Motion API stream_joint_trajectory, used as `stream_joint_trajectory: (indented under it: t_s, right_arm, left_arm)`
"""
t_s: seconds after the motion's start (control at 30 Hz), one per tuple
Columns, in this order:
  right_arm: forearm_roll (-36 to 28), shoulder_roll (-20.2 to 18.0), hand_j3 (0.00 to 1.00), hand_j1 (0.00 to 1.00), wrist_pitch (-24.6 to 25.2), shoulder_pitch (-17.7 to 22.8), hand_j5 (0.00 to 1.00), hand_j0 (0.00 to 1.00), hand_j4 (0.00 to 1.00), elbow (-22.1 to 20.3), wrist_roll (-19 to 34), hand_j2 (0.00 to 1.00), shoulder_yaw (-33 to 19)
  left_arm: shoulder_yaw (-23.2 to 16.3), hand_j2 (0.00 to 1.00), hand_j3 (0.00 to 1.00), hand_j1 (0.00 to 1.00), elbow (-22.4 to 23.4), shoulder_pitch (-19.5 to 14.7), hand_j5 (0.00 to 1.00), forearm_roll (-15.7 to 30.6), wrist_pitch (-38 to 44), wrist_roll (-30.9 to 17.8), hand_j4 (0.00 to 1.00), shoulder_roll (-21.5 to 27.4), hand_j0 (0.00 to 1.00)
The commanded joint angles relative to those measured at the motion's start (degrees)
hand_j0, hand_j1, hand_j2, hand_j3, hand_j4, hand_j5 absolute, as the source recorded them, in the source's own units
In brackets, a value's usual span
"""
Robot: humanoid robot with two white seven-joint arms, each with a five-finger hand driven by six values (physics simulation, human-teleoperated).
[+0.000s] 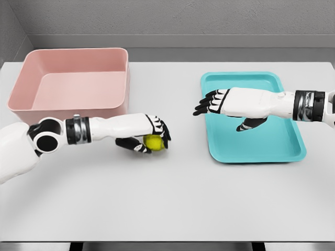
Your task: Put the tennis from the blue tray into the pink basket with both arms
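The left hand (152, 135) grasps the yellow tennis ball (153, 141) in curled fingers just above the worktop (167, 198), with the pink basket (73, 83) close behind and to its left, while the right hand (230, 104) hovers, fingers released, over the blue tray (282, 146).

The single head view looks down and forward from above the near edge of the table (172, 204), close enough that both arms enter from the left and right sides, while the grey wall closes the far top of the frame.
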Motion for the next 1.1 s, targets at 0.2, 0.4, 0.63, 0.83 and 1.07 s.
stream_joint_trajectory:
  t_s: [0.2,0.4,0.63,0.83,1.07]
  right_arm:
    - [-0.36,-0.23,1.0,1.0,0.14,-0.09,1.0,1.0,1.0,-0.02,-0.03,1.0,-0.04]
    - [-0.45,-0.23,1.0,1.0,0.14,-0.18,1.0,1.0,1.0,-0.02,-0.12,1.0,-0.04]
    - [-0.45,-0.23,1.0,1.0,0.14,-0.17,1.0,1.0,1.0,-0.02,-0.03,1.0,-0.04]
    - [-0.45,-0.23,1.0,1.0,0.14,-0.18,1.0,1.0,1.0,-0.02,-0.12,1.0,-0.04]
    - [-0.45,-0.23,1.0,1.0,0.14,-0.18,1.0,1.0,1.0,0.25,-0.12,1.0,0.05]
  left_arm:
    - [3.27,0.54,0.54,0.54,-0.13,-0.7,0.54,0.49,0.08,0.02,0.54,0.98,0.54]
    - [3.79,0.54,0.54,0.54,0.05,-1.49,0.54,0.57,0.08,0.02,0.54,1.16,0.54]
    - [6.78,0.54,0.54,0.54,0.13,-1.41,0.54,0.84,0.08,0.1,0.54,2.83,0.54]
    - [8.36,0.54,0.54,0.54,0.49,-1.41,0.54,0.84,0.08,0.1,0.54,4.59,0.54]
    - [10.3,0.54,0.54,0.54,1.8,-1.32,0.54,0.75,0.08,0.1,0.54,5.03,0.54]
